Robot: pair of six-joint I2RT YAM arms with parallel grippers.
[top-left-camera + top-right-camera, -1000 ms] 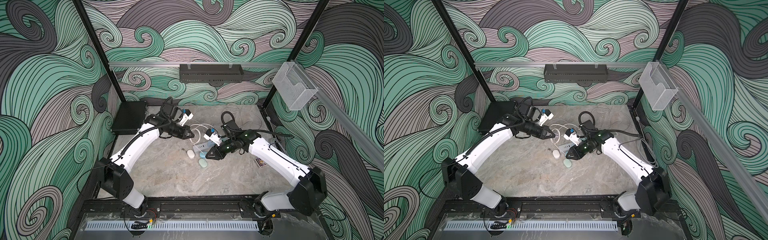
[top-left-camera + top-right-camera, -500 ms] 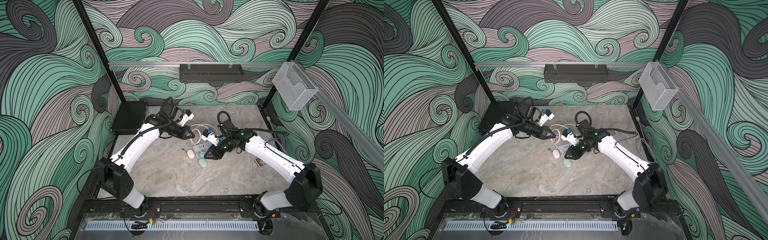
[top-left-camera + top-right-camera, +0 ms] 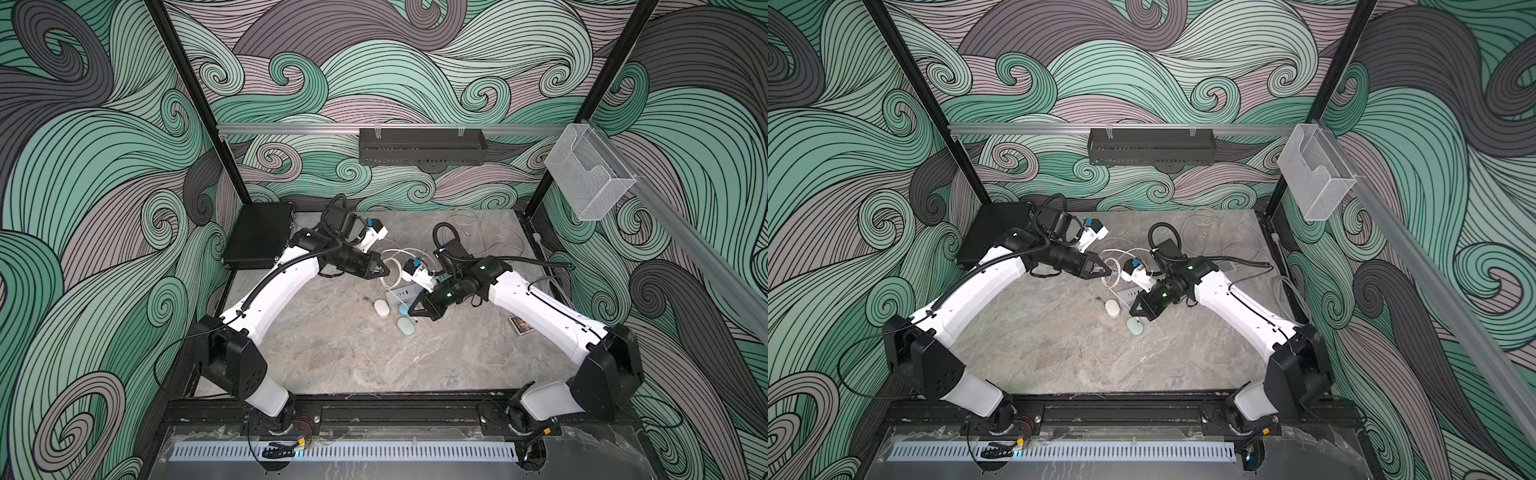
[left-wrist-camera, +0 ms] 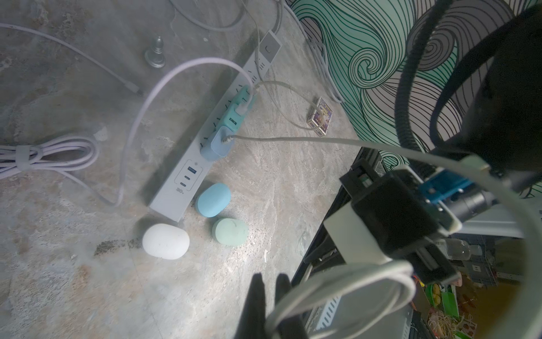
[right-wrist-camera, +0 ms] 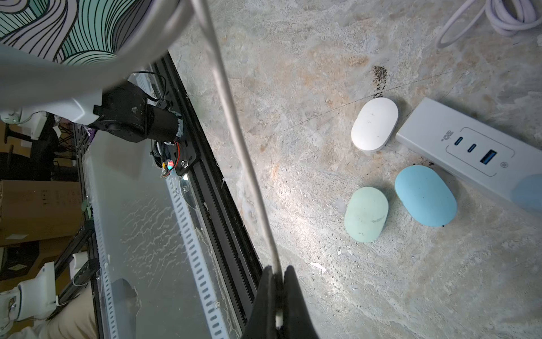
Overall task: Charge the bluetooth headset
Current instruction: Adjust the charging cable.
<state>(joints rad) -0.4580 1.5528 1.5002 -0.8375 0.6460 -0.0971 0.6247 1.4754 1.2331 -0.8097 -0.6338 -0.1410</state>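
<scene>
Three small earbud cases lie by the end of a white power strip (image 4: 187,179): a white case (image 4: 165,241), a blue case (image 4: 213,200) and a mint case (image 4: 230,235). The right wrist view shows the white case (image 5: 374,124), mint case (image 5: 366,214) and blue case (image 5: 425,195) too. My left gripper (image 4: 269,283) is shut on a loop of pale charging cable (image 4: 346,281), above the table behind the strip. My right gripper (image 5: 277,271) is shut on a thin strand of cable (image 5: 234,132), hovering just beside the mint case (image 3: 406,327) in a top view.
Blue and teal chargers (image 4: 217,143) sit plugged into the strip, with cables trailing off. A bundled lilac cable (image 4: 44,152), a small metal piece (image 4: 155,54) and a small printed box (image 4: 321,116) lie around. A black box (image 3: 259,235) stands at back left.
My right gripper has gone from part open to shut on the thin cable after sliding slightly left toward the cases. The left arm has barely moved.
</scene>
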